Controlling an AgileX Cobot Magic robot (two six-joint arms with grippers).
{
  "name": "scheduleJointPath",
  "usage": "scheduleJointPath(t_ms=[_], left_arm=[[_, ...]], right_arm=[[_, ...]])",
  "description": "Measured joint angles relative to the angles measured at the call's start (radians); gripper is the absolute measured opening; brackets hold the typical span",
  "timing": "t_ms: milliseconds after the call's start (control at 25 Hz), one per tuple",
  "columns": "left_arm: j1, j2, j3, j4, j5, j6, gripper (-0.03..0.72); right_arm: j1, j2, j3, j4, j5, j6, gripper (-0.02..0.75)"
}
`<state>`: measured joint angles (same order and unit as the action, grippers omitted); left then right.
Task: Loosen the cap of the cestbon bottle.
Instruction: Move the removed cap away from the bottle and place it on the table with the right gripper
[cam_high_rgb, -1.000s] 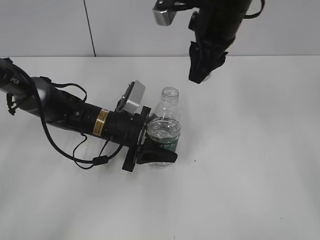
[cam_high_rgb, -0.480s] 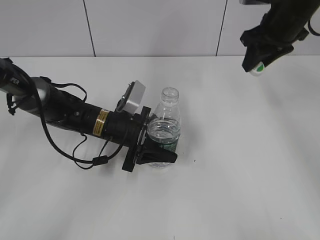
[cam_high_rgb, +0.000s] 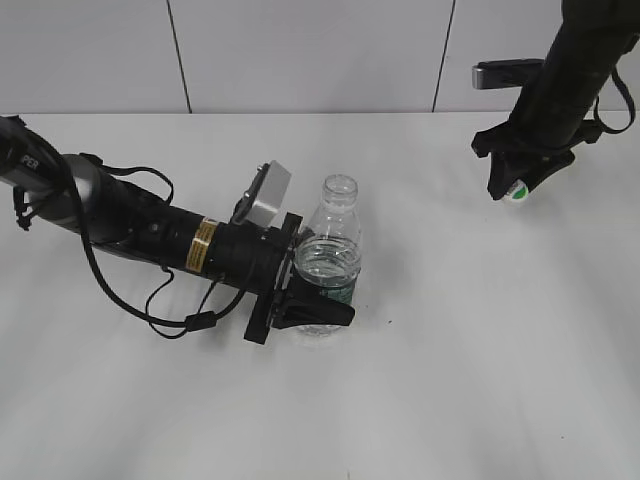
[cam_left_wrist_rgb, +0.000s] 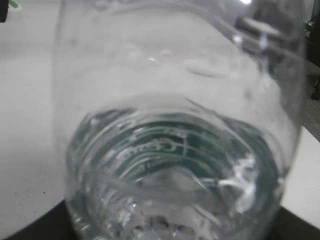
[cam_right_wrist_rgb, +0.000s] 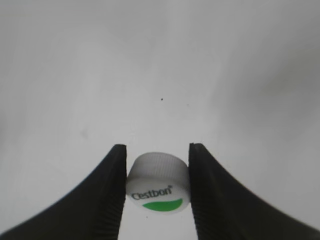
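Clear plastic of the bottle (cam_high_rgb: 328, 262) fills the left wrist view, hiding the left gripper (cam_high_rgb: 312, 300) clamped round it mid-frame. Upper right, the right gripper (cam_right_wrist_rgb: 156, 192) pinches the cap (cam_right_wrist_rgb: 157, 182) above the white table (cam_high_rgb: 470, 350); its arm is cut off.

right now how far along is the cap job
Done: the cap is off; the cestbon bottle stands with an open neck. In hand: the left gripper clamps the bottle's body, and the right gripper pinches the cap above the table, off to the right. Left: nothing of the loosening.
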<state>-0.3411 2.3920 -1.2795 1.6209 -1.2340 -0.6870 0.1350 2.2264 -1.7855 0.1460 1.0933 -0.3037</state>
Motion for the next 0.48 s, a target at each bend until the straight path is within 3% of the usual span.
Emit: scheduleJointPath(t_ms=[480], left_arm=[[0.000,0.000,0.000,-0.001,0.000,0.000,0.401]], right_arm=[[0.000,0.033,0.000,-0.001,-0.098,0.005,0.292]])
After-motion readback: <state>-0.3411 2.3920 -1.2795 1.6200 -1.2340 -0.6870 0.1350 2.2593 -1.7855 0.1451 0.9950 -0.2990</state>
